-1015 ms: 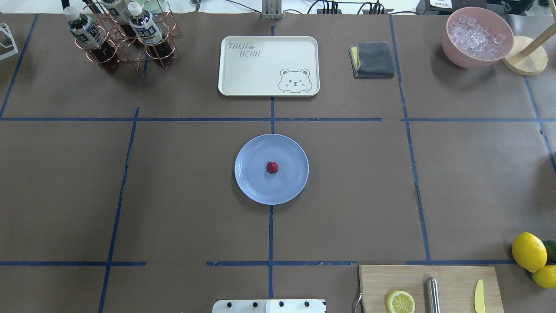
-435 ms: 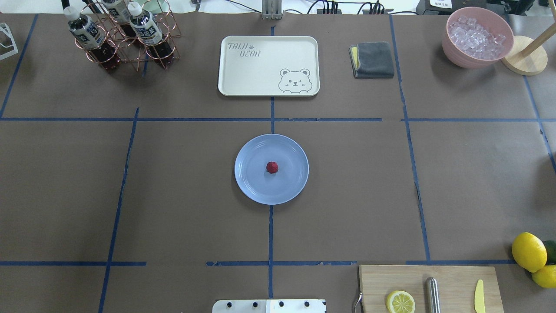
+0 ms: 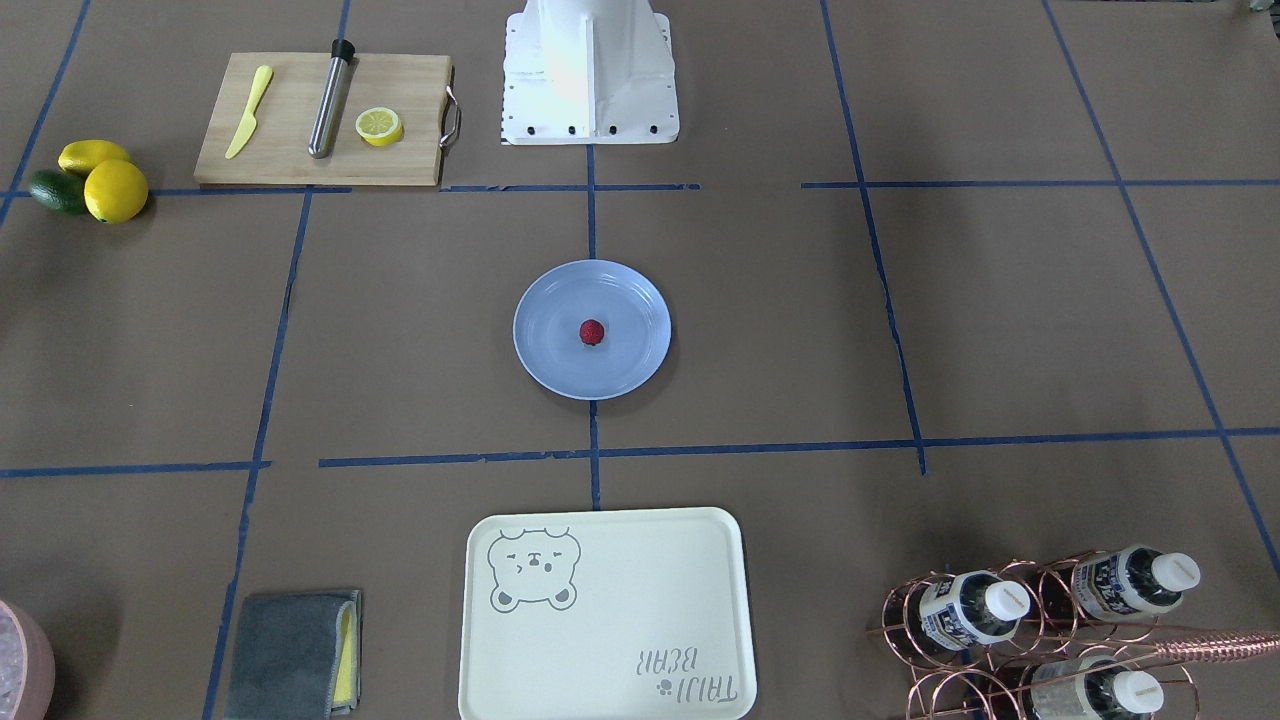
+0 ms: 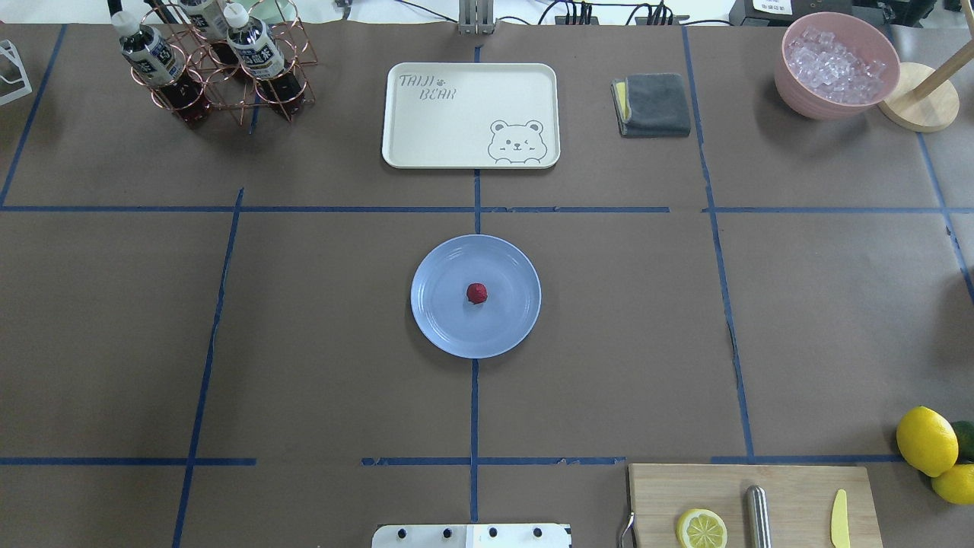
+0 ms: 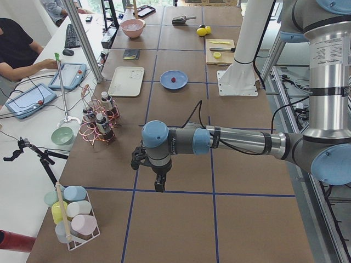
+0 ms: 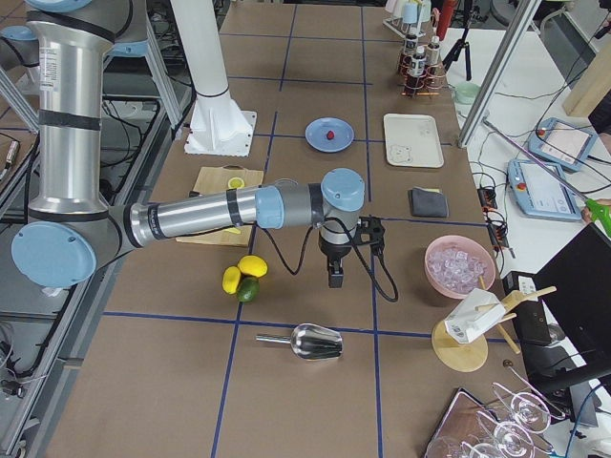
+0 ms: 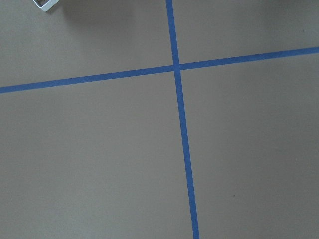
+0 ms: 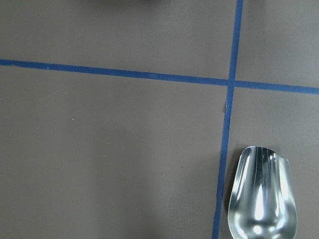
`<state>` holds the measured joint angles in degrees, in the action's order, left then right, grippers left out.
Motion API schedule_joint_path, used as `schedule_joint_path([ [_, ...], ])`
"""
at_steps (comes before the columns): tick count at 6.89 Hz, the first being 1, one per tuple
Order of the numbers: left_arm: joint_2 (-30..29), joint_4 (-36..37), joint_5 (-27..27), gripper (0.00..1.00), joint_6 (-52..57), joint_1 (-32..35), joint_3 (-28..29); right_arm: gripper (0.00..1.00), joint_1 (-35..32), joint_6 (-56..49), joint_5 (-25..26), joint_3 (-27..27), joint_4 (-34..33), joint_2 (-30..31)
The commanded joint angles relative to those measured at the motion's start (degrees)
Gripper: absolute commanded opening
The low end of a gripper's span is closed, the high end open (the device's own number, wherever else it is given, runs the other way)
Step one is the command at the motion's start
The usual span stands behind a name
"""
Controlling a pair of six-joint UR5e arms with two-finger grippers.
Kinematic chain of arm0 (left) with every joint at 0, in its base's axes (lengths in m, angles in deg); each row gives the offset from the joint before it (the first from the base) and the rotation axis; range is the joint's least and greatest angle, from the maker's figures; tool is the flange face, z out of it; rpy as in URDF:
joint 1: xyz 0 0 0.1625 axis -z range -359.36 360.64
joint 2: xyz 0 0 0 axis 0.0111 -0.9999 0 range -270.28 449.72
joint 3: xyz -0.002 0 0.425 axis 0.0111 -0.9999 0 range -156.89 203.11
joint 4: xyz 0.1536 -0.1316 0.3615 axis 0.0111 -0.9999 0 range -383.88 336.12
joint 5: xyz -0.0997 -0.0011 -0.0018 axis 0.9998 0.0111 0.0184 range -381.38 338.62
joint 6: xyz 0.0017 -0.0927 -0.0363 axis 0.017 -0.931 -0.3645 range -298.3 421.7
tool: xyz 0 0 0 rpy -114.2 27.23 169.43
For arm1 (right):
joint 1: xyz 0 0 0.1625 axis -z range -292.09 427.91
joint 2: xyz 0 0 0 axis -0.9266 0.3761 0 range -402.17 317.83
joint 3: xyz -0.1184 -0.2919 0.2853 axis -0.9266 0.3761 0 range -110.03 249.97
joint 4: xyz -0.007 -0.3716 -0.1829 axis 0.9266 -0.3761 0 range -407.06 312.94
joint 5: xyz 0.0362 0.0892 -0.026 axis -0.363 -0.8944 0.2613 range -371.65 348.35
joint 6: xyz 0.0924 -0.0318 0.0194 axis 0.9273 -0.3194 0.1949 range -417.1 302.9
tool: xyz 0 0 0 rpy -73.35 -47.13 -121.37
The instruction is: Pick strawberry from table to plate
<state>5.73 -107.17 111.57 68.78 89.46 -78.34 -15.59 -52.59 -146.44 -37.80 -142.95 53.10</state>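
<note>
The small dark-red strawberry point(image 4: 477, 293) point(image 3: 592, 332) lies at the middle of the round light-blue plate point(image 4: 441, 323) point(image 3: 548, 352), which rests on the brown table point(image 4: 114, 327) with its blue tape grid. Neither arm reaches into the overhead or front-facing views. In the left side view my left gripper point(image 5: 159, 185) hangs fingers-down over the table, far from the plate point(image 5: 166, 83). From the right side view, my right gripper point(image 6: 334, 277) points down beside the lemons, well away from the plate point(image 6: 318, 129). I cannot tell whether either gripper is open or shut.
A cream bear tray point(image 4: 470, 114), a bottle rack point(image 4: 217, 65), a grey cloth point(image 4: 654, 104) and a pink ice bowl point(image 4: 835, 65) line the far side. A cutting board point(image 4: 799, 502) and lemons point(image 4: 927, 440) sit near right. A metal scoop point(image 8: 261, 199) lies below the right wrist.
</note>
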Motion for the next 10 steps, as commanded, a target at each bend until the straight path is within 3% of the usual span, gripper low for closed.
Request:
schedule_joint_path([
  [1,0.0,0.0,0.0,1.00,0.1,-0.1,0.5,1.00,0.0,0.0,-0.5,0.2,0.0,0.0],
  [9,-0.2,0.1,0.1,1.00,0.3,-0.1,1.2,1.00,-0.1,-6.6,-1.2,2.0,0.4,3.9],
  [10,-0.3,0.1,0.2,1.00,0.3,-0.1,1.2,1.00,-0.2,-6.8,-0.8,2.3,3.8,5.6],
])
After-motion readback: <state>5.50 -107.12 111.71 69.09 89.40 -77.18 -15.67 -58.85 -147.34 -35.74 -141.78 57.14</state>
